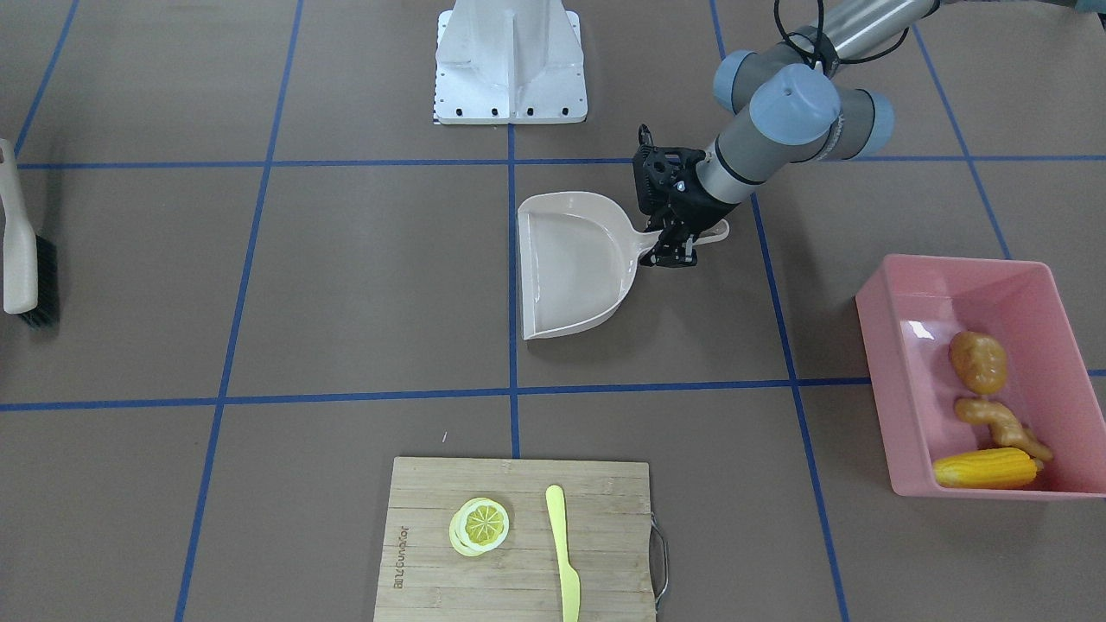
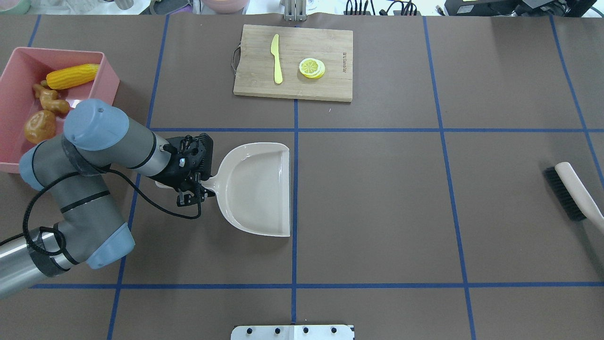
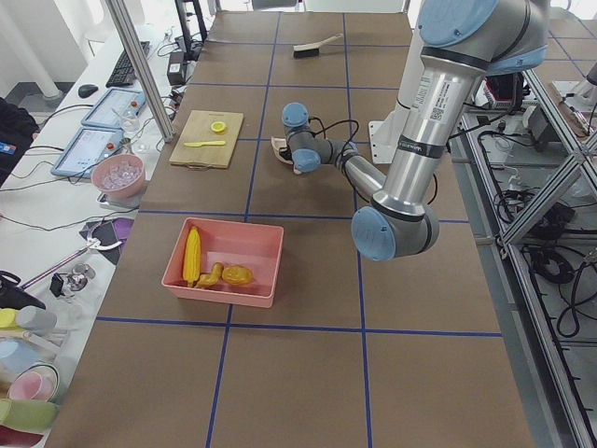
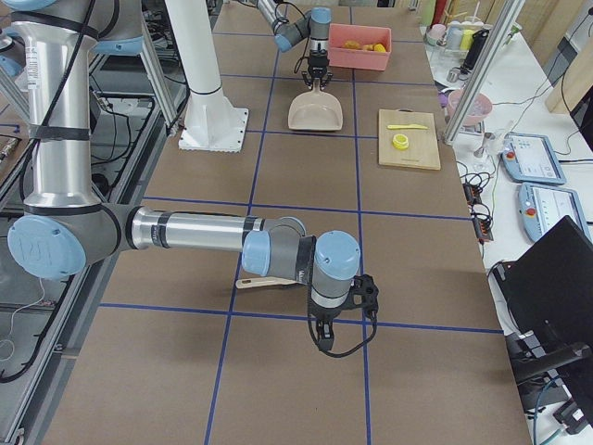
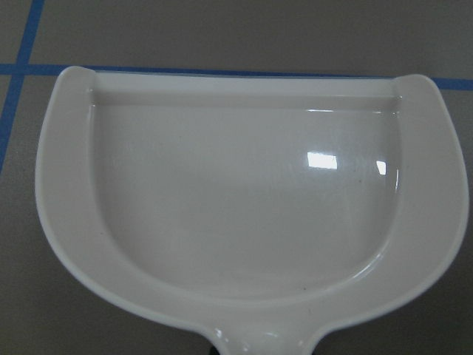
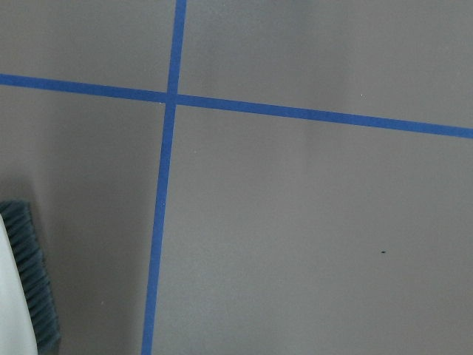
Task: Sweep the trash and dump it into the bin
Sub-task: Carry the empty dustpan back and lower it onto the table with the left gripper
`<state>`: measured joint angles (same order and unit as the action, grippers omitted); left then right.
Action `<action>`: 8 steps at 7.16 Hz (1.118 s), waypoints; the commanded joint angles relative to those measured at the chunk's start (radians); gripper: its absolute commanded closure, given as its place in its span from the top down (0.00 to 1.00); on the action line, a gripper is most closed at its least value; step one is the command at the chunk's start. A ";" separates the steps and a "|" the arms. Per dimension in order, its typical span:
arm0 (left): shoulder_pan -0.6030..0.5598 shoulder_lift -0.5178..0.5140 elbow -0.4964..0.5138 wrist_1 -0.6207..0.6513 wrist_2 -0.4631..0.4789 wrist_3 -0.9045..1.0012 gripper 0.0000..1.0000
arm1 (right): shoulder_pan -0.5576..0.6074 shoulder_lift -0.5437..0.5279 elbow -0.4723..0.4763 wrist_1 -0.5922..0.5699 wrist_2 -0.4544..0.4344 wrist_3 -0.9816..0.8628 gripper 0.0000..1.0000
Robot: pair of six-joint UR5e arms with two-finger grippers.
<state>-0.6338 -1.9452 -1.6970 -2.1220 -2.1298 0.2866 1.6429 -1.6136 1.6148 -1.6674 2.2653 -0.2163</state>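
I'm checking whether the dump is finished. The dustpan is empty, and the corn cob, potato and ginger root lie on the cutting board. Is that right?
Not quite. The dustpan is empty, but the corn cob, potato and ginger root lie in the pink bin, not on the cutting board. The exterior front-facing view shows it.

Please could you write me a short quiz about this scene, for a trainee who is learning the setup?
1. True or false: the dustpan is empty.
2. How many things lie in the pink bin? A one, B two, C three.
3. Fill in: the yellow knife lies on the wooden ___.
Key: 1 true. 2 C: corn, potato, ginger. 3 board.
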 commanded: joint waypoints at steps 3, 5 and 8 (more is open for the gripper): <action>0.000 0.002 0.010 0.004 0.010 0.062 0.50 | 0.000 0.000 0.000 0.000 0.000 0.000 1.00; 0.000 0.005 0.019 0.005 0.010 0.057 0.84 | 0.000 0.000 0.000 0.000 0.000 0.000 1.00; -0.038 0.075 -0.106 0.011 0.010 0.059 0.98 | 0.000 0.000 0.000 0.000 0.000 0.002 1.00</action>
<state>-0.6506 -1.9154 -1.7378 -2.1135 -2.1203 0.3443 1.6428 -1.6138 1.6148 -1.6674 2.2657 -0.2160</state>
